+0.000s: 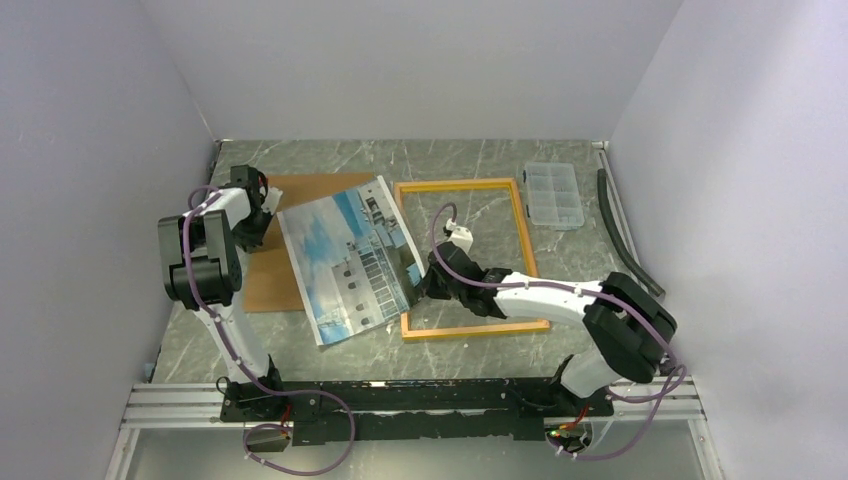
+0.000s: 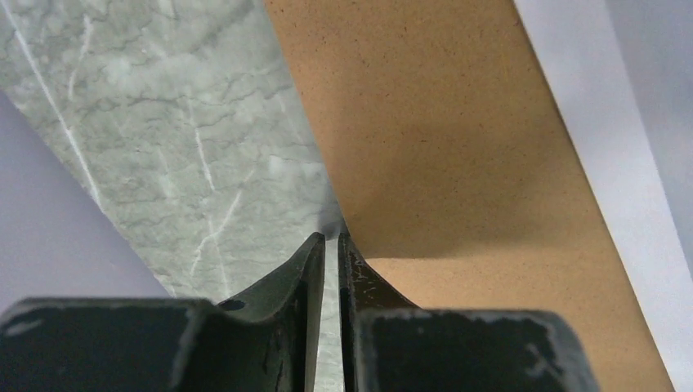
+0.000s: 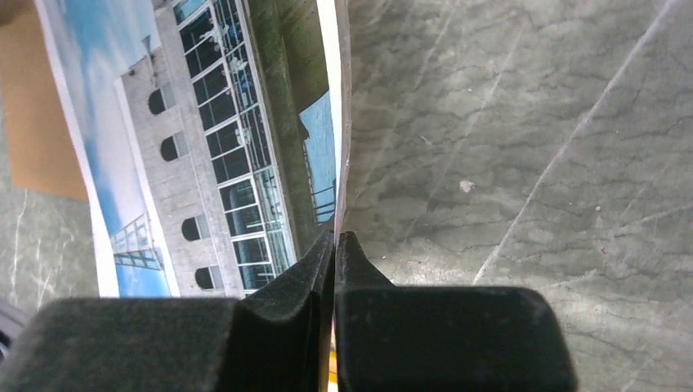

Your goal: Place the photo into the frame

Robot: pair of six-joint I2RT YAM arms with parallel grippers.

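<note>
The photo (image 1: 345,260), a white building against blue sky, lies face up, its left part over the brown backing board (image 1: 262,280) and its right edge above the left side of the yellow frame (image 1: 455,185). My right gripper (image 1: 425,275) is shut on the photo's right edge and holds it slightly lifted. In the right wrist view the fingertips (image 3: 335,235) pinch the thin edge of the print (image 3: 204,147). My left gripper (image 1: 268,222) is at the board's far left part, jaws shut on nothing. In the left wrist view its tips (image 2: 331,237) sit at the edge of the board (image 2: 441,122).
A clear plastic compartment box (image 1: 553,194) stands at the back right beside the frame. A black strip (image 1: 620,230) lies along the right wall. Grey walls close in the marble table (image 1: 470,160) on three sides.
</note>
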